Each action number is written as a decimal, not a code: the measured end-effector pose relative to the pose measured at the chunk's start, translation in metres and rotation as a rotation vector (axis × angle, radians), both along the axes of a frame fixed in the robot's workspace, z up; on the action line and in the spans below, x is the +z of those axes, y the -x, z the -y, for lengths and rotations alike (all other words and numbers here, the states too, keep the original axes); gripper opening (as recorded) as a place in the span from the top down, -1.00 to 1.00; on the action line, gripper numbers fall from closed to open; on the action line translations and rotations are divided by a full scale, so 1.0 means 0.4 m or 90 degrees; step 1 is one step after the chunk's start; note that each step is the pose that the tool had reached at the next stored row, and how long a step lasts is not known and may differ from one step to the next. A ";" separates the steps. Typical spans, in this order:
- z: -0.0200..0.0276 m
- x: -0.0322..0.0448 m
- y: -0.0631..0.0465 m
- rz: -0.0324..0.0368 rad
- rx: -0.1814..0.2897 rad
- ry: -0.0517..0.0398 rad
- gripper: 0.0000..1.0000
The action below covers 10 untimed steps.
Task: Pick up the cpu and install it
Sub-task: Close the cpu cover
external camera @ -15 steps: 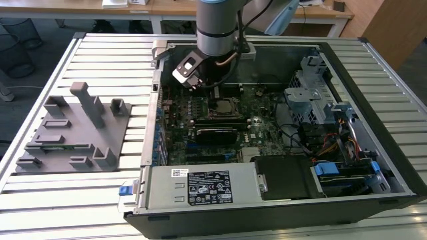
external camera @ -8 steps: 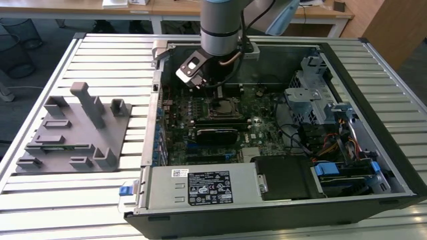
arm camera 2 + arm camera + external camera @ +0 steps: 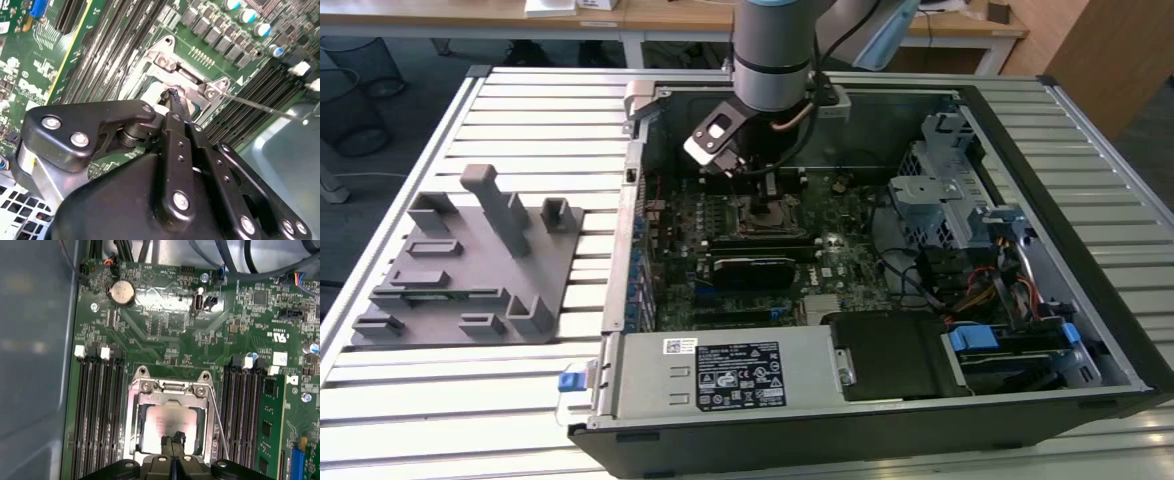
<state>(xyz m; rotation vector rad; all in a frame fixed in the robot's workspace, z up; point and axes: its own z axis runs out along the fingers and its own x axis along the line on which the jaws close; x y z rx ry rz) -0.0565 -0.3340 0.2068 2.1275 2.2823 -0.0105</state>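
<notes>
cpu (image 3: pixel 170 421) lying in the socket (image 3: pixel 169 390), just under the fingertips | gripper (image 3: pixel 173 440) fingers pressed together at the chip's near edge, gripping nothing visible | do well: keep chip flat, corners square in frame, no side push | hidden: chip's near edge behind fingers; seating, contact unclear

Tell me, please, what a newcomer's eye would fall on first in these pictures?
First, the open computer case on the slatted table, with the arm reaching down into it from above. Next, in the first wrist view, the gripper, fingers together, over the silvery cpu, which lies within the metal-framed socket on the green motherboard. A grey fixture tray lies on the table at the exterior view's left of the case.
</notes>
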 end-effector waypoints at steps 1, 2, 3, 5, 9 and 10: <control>0.000 0.000 -0.004 -0.0001 0.000 0.0000 0.79; 0.000 0.000 -0.008 -0.0002 0.000 0.0000 0.79; 0.000 0.000 -0.011 -0.0002 0.000 0.0000 0.79; 0.000 0.000 -0.016 -0.0003 0.000 0.0000 0.79; 0.000 0.000 -0.026 -0.0003 0.000 0.0000 0.79; 0.000 0.000 -0.029 -0.0003 0.000 0.0000 0.79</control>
